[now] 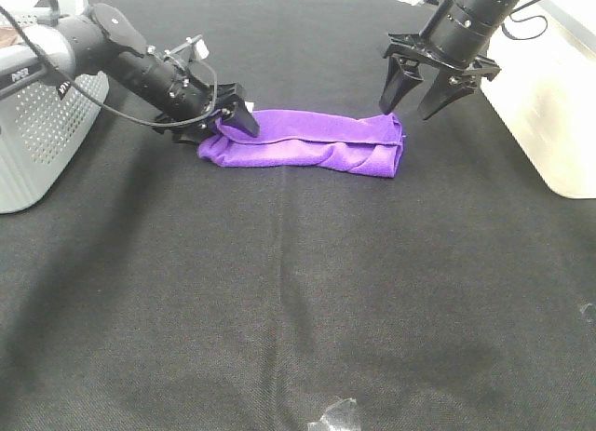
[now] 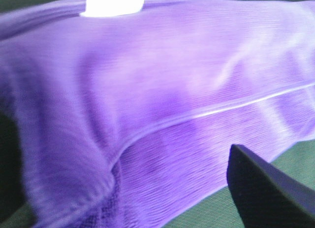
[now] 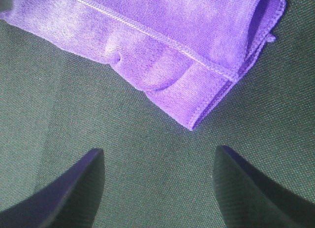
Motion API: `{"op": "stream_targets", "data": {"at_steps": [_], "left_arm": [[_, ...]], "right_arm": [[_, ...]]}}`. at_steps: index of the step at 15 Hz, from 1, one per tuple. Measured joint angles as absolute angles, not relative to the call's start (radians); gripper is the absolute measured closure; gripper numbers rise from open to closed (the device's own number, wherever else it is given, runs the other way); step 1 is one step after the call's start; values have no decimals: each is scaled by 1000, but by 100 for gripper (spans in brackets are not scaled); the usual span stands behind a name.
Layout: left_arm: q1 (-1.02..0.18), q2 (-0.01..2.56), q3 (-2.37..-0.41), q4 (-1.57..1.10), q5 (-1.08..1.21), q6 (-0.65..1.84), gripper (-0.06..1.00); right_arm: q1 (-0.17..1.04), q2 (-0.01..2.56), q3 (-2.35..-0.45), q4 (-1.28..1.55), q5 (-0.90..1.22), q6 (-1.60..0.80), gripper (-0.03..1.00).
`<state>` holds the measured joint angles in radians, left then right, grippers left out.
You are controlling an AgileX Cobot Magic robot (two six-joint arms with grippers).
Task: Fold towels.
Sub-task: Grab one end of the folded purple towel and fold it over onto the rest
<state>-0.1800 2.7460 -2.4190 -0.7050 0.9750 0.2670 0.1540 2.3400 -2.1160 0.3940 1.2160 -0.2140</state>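
Note:
The purple towel lies folded into a long narrow strip on the black table, running left to right. My left gripper is at its left end, with the fingers spread wide and the cloth lying between them. In the left wrist view the towel fills the picture, with its white tag on one edge and one finger beside it. My right gripper is open and empty, hanging just above the towel's right end. In the right wrist view the gripper is clear of the folded corner.
A grey perforated basket stands at the left edge, close behind my left arm. A white box stands at the right edge. A small clear scrap lies at the table's front edge.

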Motion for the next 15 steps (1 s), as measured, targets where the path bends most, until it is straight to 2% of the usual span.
{"op": "stream_targets", "data": {"at_steps": [2,3,4,7,8,15], "left_arm": [[-180,2750,-2419,-710,964,267,30],[-180,2750,-2419,-710,964,267,30],[-180,2753,-2419,-709,960,267,39],[-180,2766,-2417,-693,935,273,86],[-180,2766,-2417,-692,934,291,92],[-94,2684,-2407,-543,1074,282,92]], "right_arm": [[154,2340,-2116,394,1216,-214,33],[154,2340,-2116,394,1216,-214,33],[154,2340,-2116,394,1216,-214,33],[154,2340,-2116,394,1216,-214,33],[154,2340,-2116,394,1216,-213,33],[154,2340,-2116,393,1216,-195,33]]}}
